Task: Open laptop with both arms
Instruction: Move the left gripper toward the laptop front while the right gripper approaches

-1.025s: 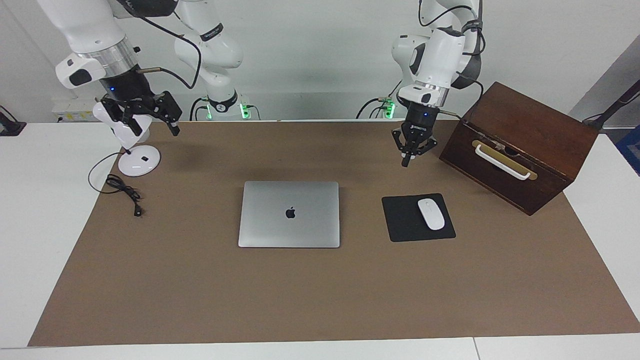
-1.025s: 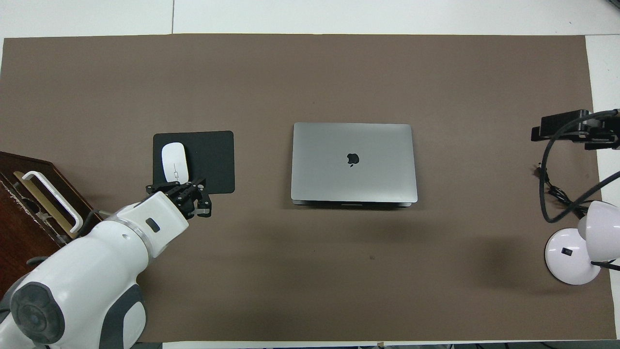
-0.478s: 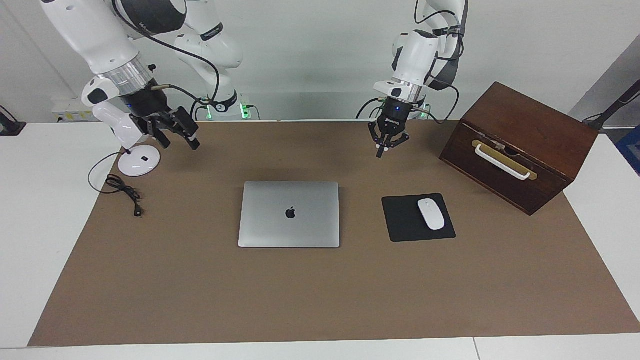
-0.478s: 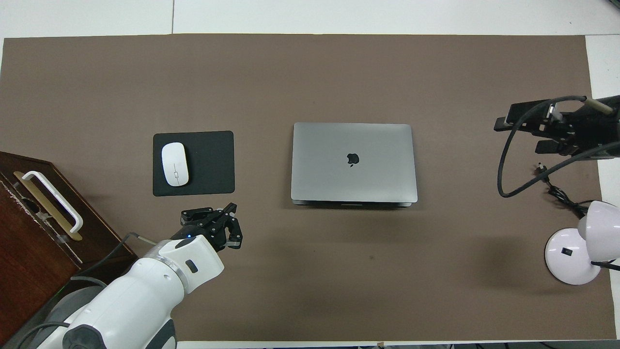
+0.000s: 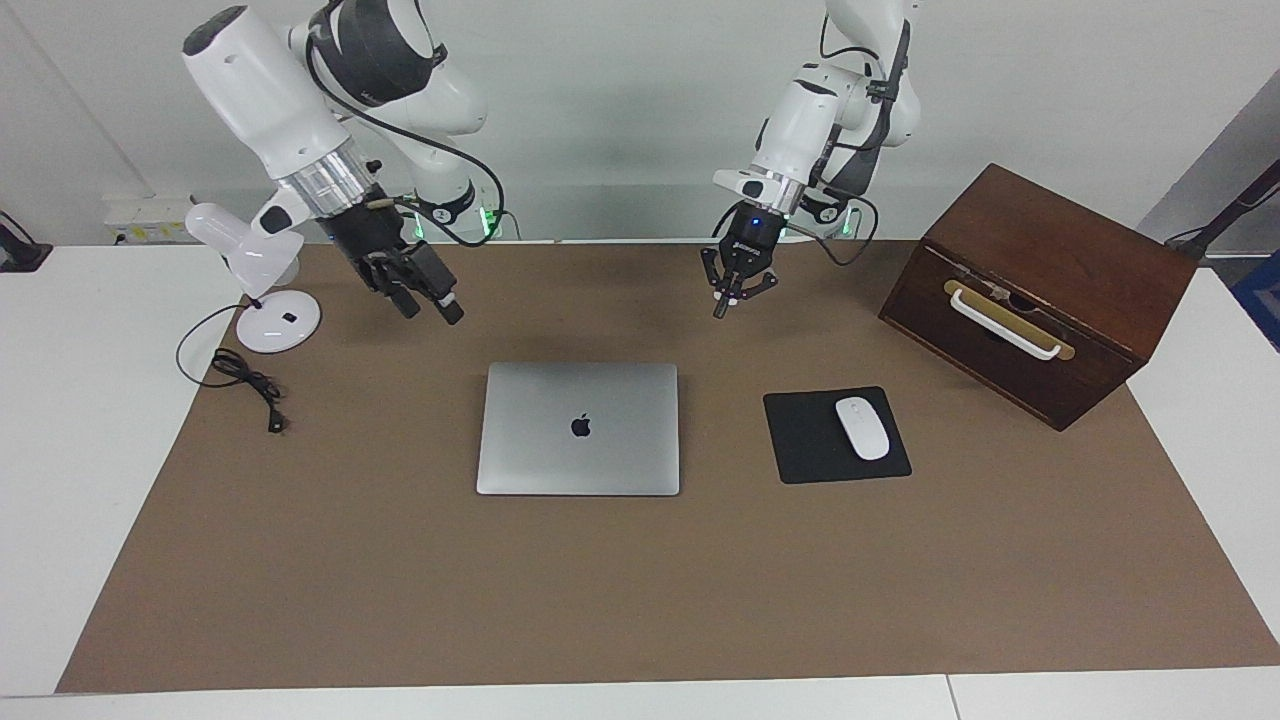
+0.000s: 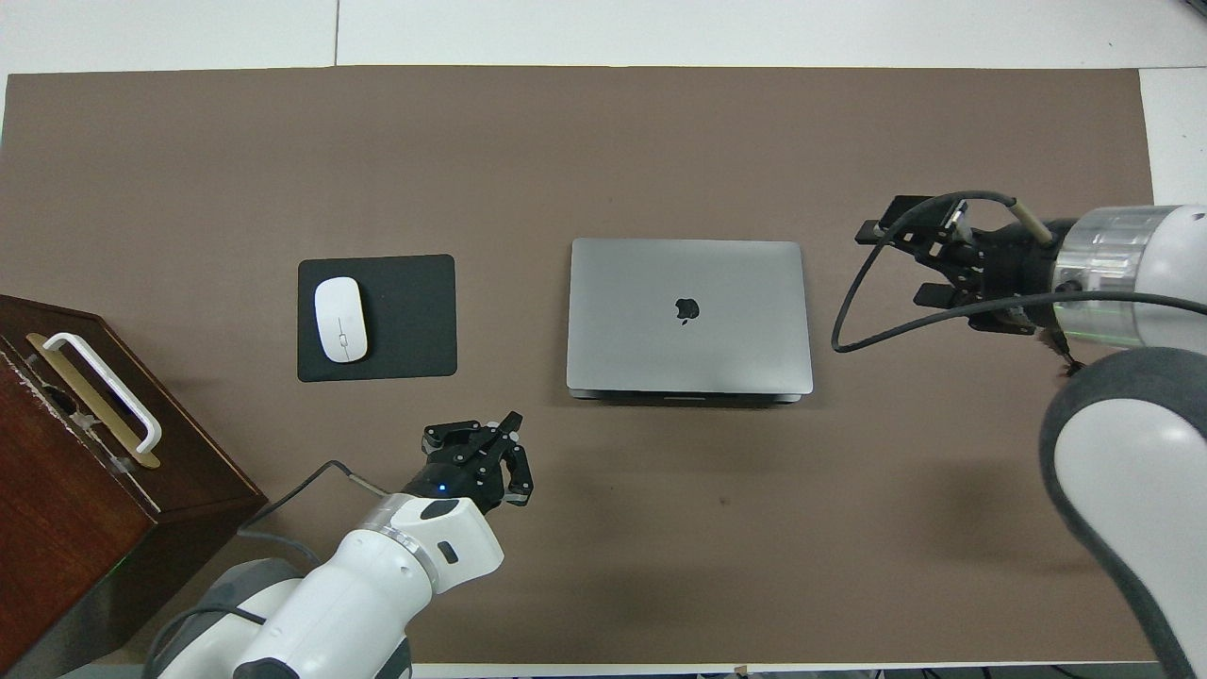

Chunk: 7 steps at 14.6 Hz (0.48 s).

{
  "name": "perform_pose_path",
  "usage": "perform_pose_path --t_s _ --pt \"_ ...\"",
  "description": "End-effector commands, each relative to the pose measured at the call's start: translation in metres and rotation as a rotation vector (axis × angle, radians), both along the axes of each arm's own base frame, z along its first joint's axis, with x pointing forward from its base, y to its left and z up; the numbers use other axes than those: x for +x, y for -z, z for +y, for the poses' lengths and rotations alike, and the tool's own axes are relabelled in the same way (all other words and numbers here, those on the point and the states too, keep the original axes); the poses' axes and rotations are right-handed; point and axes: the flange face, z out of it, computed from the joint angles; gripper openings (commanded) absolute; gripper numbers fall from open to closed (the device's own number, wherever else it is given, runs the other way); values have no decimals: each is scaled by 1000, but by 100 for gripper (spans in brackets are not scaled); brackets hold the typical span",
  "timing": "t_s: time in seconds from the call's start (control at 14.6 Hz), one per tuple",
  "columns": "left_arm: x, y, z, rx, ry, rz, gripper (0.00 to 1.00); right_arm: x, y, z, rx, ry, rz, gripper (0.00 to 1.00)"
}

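The laptop [image 5: 578, 428] [image 6: 687, 316] lies closed on the brown mat, lid up with its dark logo showing. My left gripper [image 5: 720, 313] [image 6: 516, 418] hangs in the air, shut and holding nothing. It is over the mat off the laptop's corner that lies nearest the robots and the mouse pad. My right gripper [image 5: 432, 314] [image 6: 891, 266] is open and tilted. It hovers over the mat beside the laptop, toward the right arm's end of the table. Neither gripper touches the laptop.
A black mouse pad [image 5: 810, 440] [image 6: 405, 316] with a white mouse [image 5: 862, 428] [image 6: 339, 319] lies beside the laptop. A dark wooden box [image 5: 1040, 290] [image 6: 85, 453] with a white handle stands at the left arm's end. A white desk lamp [image 5: 268, 320] and black cable [image 5: 245, 380] sit at the right arm's end.
Both grippers have swung in toward the laptop. The left one left the mouse pad area and stayed shut. The right one came away from the lamp and lower.
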Motion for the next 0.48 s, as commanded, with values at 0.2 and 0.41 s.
perform_pose_path --t_s 0.2,0.41 --pt "-12 36 -20 -40 8 -24 0 -22 26 44 86 174 -13 100" --pt "-13 52 -25 -36 17 -29 0 -42 41 63 203 302 -20 100"
